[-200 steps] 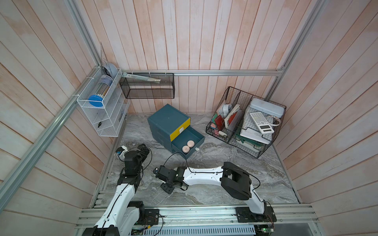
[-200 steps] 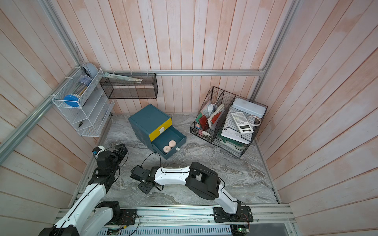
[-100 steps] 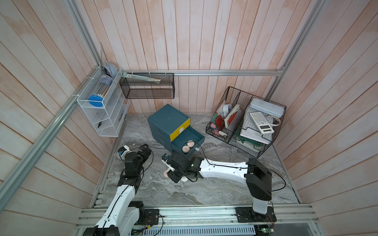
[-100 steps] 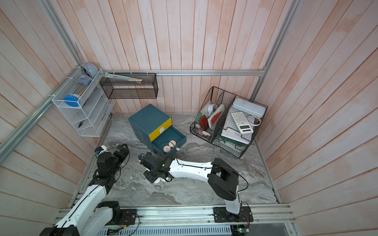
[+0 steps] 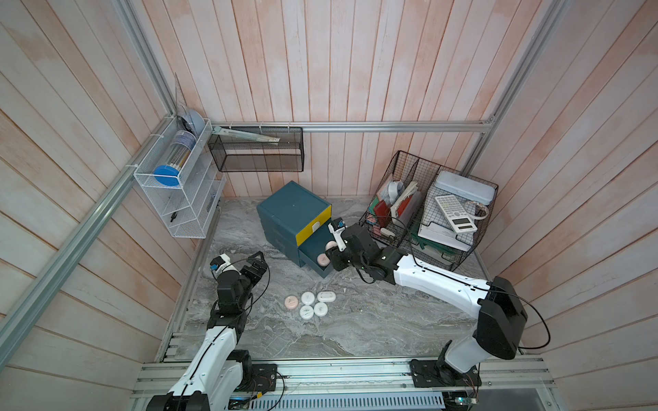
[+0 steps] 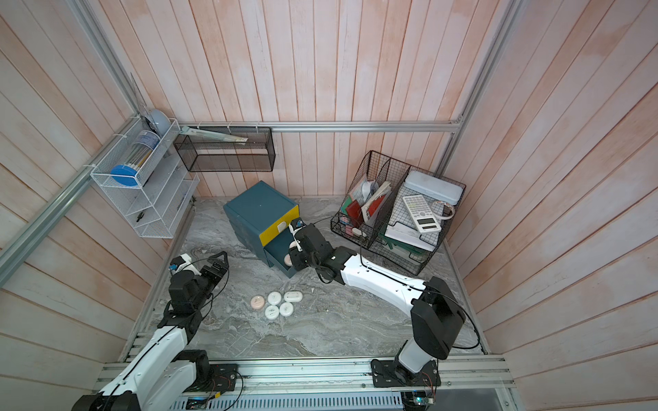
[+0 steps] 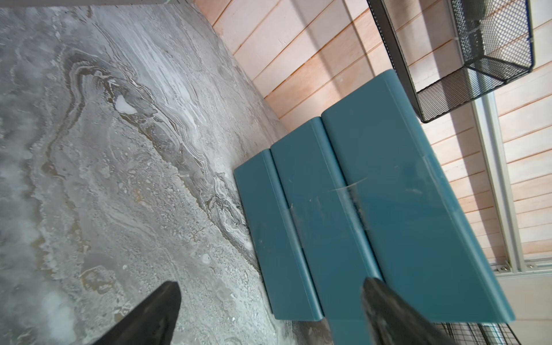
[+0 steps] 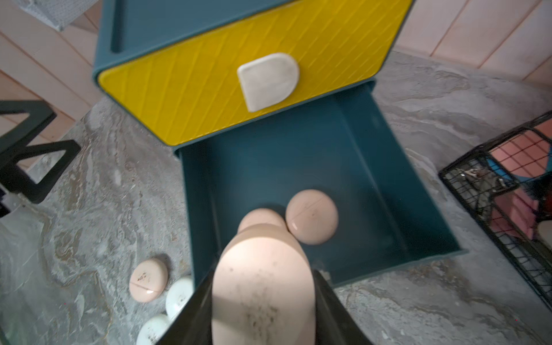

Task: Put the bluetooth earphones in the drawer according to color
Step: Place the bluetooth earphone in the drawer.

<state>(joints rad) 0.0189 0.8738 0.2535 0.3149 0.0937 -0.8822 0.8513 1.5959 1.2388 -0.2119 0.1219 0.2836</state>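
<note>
The dark teal drawer cabinet [image 5: 292, 210] [image 6: 260, 206] stands at the back with its yellow front [image 8: 209, 89] shut. Below that front, a teal drawer [image 8: 298, 161] is pulled out with two pale pink bluetooth earphones [image 8: 312, 216] [image 5: 323, 258] in it. My right gripper [image 8: 262, 298] [image 5: 334, 254] is shut on a third pink case [image 8: 263, 263] above the drawer's front edge. One pink case [image 5: 291, 302] [image 6: 257, 302] and several white ones [image 5: 307, 297] [image 6: 274, 297] lie together on the marble. My left gripper [image 5: 254, 265] [image 7: 270, 285] is open and holds nothing, facing the cabinet's side.
A black wire desk organiser [image 5: 427, 213] holding a calculator and papers stands right of the cabinet, close to my right arm. A white wire rack [image 5: 178, 192] hangs on the left wall. A black mesh basket [image 5: 256, 153] hangs on the rear wall.
My right arm has swung from the front left of the table back and to the right, up to the open drawer, carrying the pink case. The left arm has barely moved.
</note>
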